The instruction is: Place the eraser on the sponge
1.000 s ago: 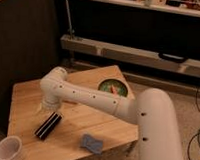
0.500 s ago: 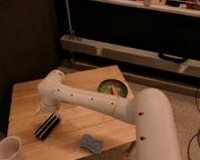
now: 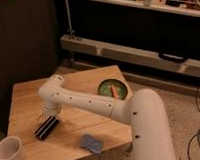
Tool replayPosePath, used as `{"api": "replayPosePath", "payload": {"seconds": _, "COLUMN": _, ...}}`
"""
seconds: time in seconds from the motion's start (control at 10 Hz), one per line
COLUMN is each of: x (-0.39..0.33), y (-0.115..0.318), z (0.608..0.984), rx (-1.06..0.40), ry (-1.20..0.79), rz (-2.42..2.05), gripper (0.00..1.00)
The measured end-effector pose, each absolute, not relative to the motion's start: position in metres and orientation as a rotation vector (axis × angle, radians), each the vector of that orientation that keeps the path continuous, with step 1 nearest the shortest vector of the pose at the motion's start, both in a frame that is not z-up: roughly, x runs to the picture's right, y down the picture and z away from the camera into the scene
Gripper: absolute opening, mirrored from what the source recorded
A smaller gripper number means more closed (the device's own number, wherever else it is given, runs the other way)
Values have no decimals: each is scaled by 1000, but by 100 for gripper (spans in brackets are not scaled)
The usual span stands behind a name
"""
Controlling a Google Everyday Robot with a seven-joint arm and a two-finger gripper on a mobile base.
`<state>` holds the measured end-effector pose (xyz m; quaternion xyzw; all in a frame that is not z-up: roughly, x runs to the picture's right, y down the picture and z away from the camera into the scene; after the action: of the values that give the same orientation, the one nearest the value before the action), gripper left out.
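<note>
The eraser (image 3: 46, 127), a long black block, lies on the wooden table (image 3: 27, 99) near its front left. The sponge (image 3: 92, 142), a small flat blue-grey pad, lies to the right of the eraser, close to the table's front edge. My white arm reaches in from the lower right and bends down at the left. The gripper (image 3: 48, 114) hangs just above the eraser's far end, largely hidden by the wrist.
A green bowl (image 3: 113, 88) with something orange in it sits at the table's back right. A white round container (image 3: 10, 149) stands at the front left corner. A dark wall and a shelf rail run behind the table.
The arm's bend has sunk lower over the table, bringing the gripper down toward the eraser. The eraser and the sponge have not moved.
</note>
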<state>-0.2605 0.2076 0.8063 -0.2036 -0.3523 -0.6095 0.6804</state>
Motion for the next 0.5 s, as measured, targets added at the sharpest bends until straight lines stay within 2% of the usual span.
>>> {"api": "replayPosePath", "payload": {"seconds": 0.1, "x": -261, "y": 208, "z": 808, "rx": -461, "ry": -787, "rz": -1372, "gripper": 66}}
{"api": "replayPosePath", "payload": {"seconds": 0.2, "x": -265, "y": 212, "z": 811, "rx": -472, "ry": -785, "rz": -1386, "gripper": 52}}
{"api": "replayPosePath", "payload": {"seconds": 0.3, "x": -267, "y": 213, "z": 813, "rx": -477, "ry": -785, "rz": -1392, "gripper": 43}}
{"api": "replayPosePath", "payload": {"seconds": 0.5, "x": -264, "y": 209, "z": 814, "rx": -474, "ry": -782, "rz": -1394, "gripper": 19}}
